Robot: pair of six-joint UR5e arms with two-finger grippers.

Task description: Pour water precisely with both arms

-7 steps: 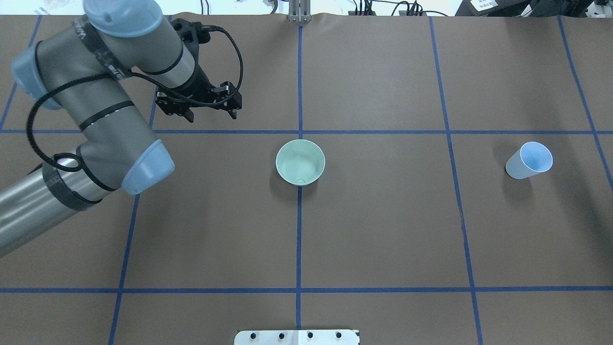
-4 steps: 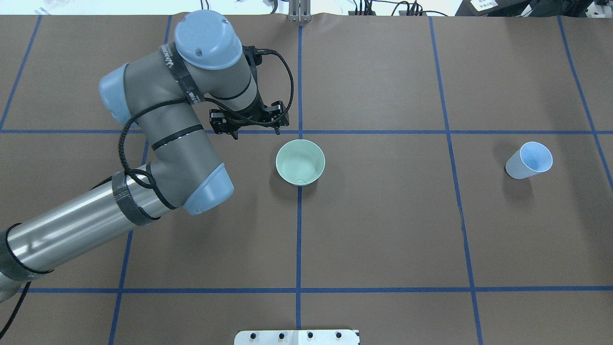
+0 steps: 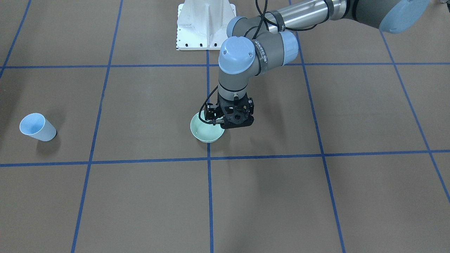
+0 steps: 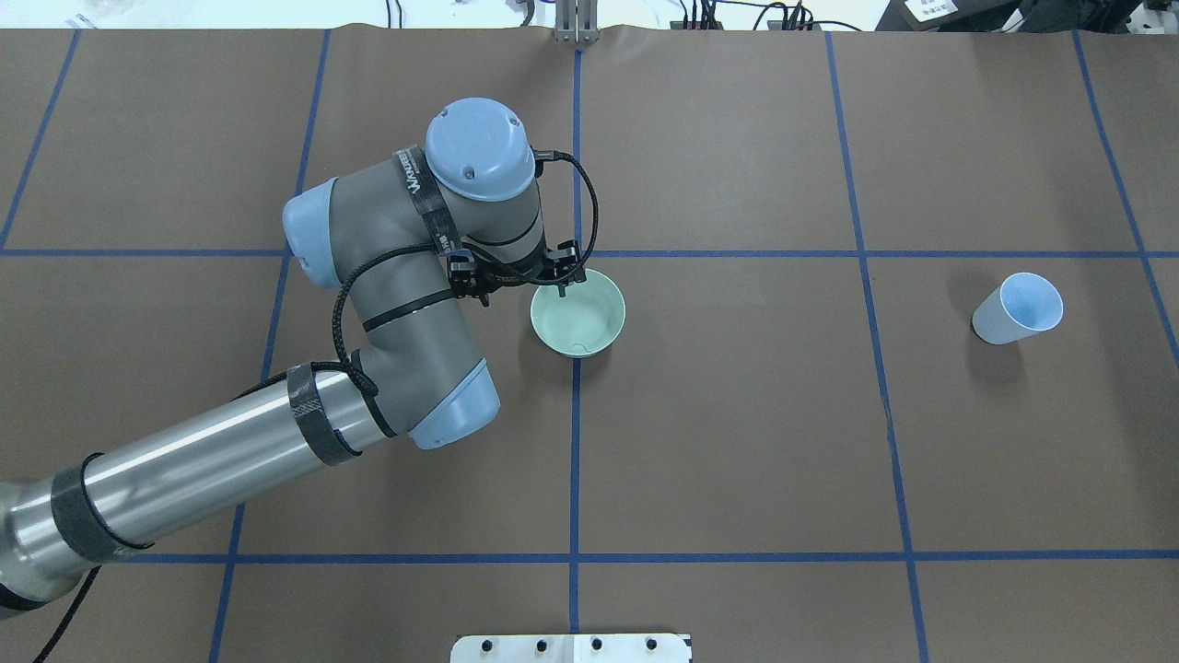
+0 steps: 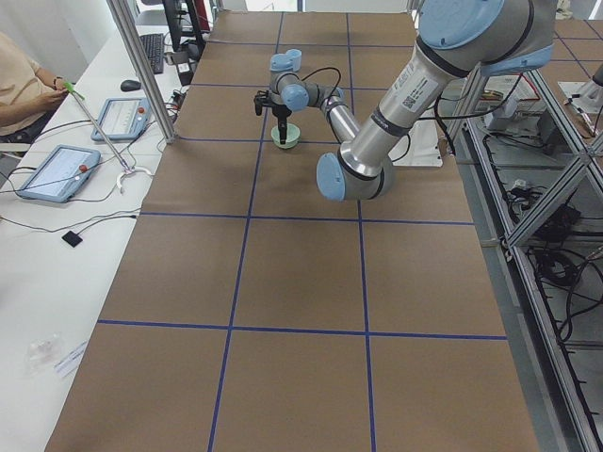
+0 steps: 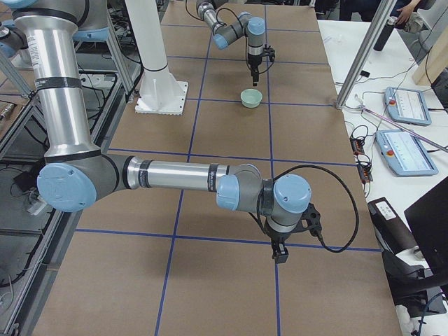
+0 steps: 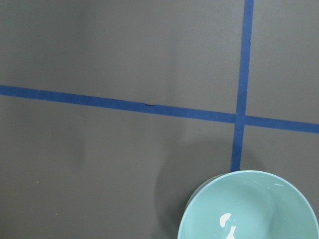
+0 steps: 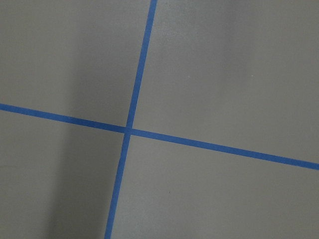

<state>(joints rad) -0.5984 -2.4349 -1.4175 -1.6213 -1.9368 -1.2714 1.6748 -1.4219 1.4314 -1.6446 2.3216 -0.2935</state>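
A mint-green bowl [image 4: 589, 324] stands at the table's middle, also in the front view [image 3: 205, 134] and the left wrist view [image 7: 249, 211]. No water shows in it, only whitish glints. My left gripper [image 4: 521, 291] is open and empty at the bowl's left rim, one finger over the bowl and the other outside it; it also shows in the front view [image 3: 230, 121]. A light blue cup [image 4: 1018, 308] stands far right, nothing near it. My right gripper [image 6: 280, 252] shows only in the exterior right view, well above bare table; I cannot tell whether it is open or closed.
The white pedestal [image 3: 205, 24] stands at the robot's edge of the table. Blue tape lines [image 4: 576, 460] divide the brown table cover into squares. Operators' tablets and cables [image 5: 57, 169] lie on a side bench beyond the far edge.
My left arm has swung right and toward the robot, bringing its open gripper from the far left square to the bowl's left rim. Bowl and cup have not moved.
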